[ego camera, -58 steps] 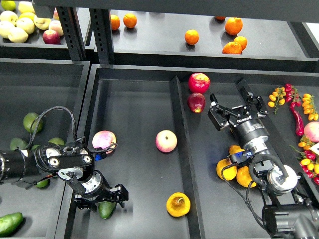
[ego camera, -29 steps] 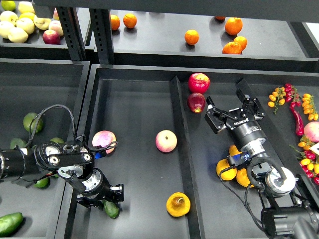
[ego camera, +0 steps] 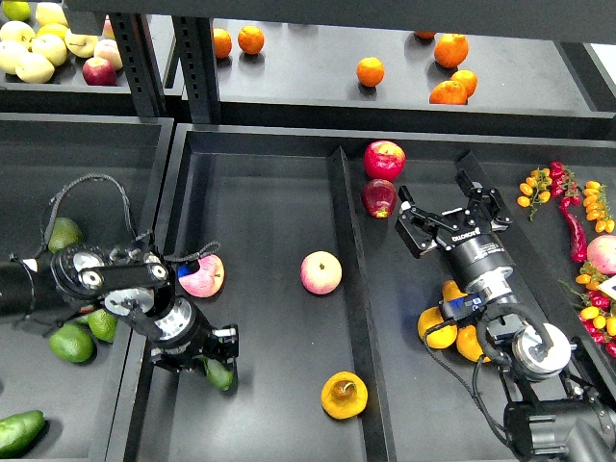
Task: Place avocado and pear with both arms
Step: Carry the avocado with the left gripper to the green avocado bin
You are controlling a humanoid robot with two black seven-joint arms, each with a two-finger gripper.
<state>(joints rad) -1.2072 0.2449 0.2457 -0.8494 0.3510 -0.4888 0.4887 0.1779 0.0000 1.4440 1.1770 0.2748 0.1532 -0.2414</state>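
Two grippers: the left gripper (ego camera: 214, 358) is clamped on the avocado (ego camera: 220, 372), while the right gripper (ego camera: 447, 206) hovers spread and empty, well apart from the pear (ego camera: 344, 396).

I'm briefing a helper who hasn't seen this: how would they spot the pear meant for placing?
Look in the wide black middle tray, toward its near end beside the centre divider. The pear lies there alone, orange-yellow, with a brown sunken hollow facing up, unlike the pink-blushed round fruit farther back.
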